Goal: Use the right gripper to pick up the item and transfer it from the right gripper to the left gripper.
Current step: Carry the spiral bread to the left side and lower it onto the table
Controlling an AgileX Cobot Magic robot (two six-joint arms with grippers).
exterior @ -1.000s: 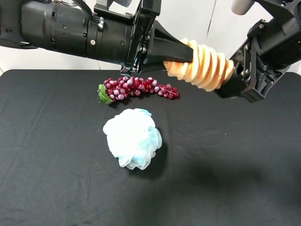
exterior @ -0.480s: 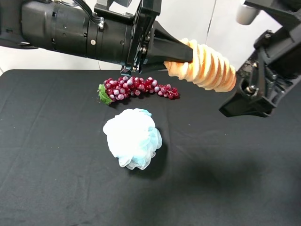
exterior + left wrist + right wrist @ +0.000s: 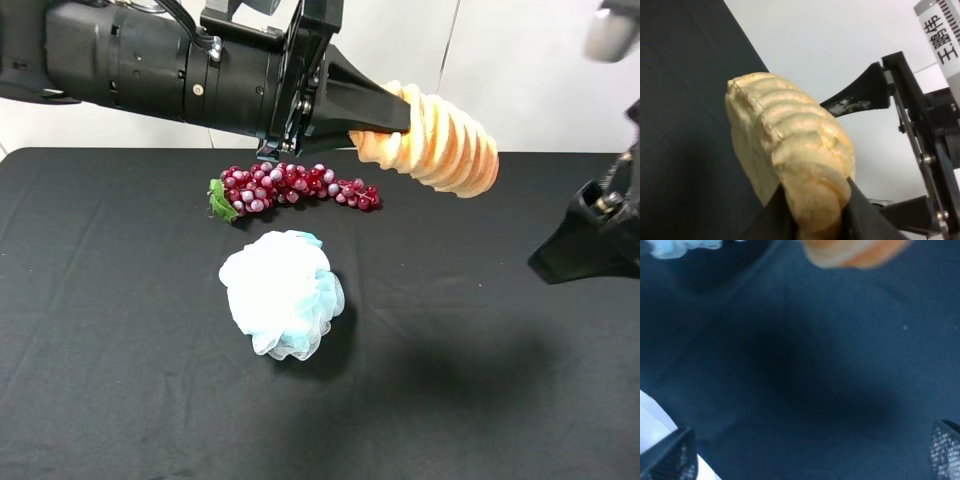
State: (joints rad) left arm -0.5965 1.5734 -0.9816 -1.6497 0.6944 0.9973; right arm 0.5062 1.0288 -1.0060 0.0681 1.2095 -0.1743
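Note:
The golden-tan ridged bread loaf [image 3: 440,140] hangs in the air above the table's back, held at one end by my left gripper [image 3: 392,112], which is shut on it. In the left wrist view the loaf [image 3: 790,155] fills the middle, with my jaws pinching its near end. My right gripper [image 3: 560,255] is off to the right of the loaf, apart from it, open and empty. Its two fingertips [image 3: 670,455] stand wide apart in the right wrist view, and the loaf [image 3: 855,252] is a blur at the edge. One right finger [image 3: 865,92] shows beyond the loaf.
A dark-red grape bunch [image 3: 290,188] lies at the back of the black table [image 3: 120,330], under my left arm. A white-blue mesh pouf [image 3: 282,293] sits in the middle, and also shows in the right wrist view [image 3: 680,246].
My right gripper has let go of the loaf and drawn away to the right. The loaf stays in my left gripper, which has not moved.

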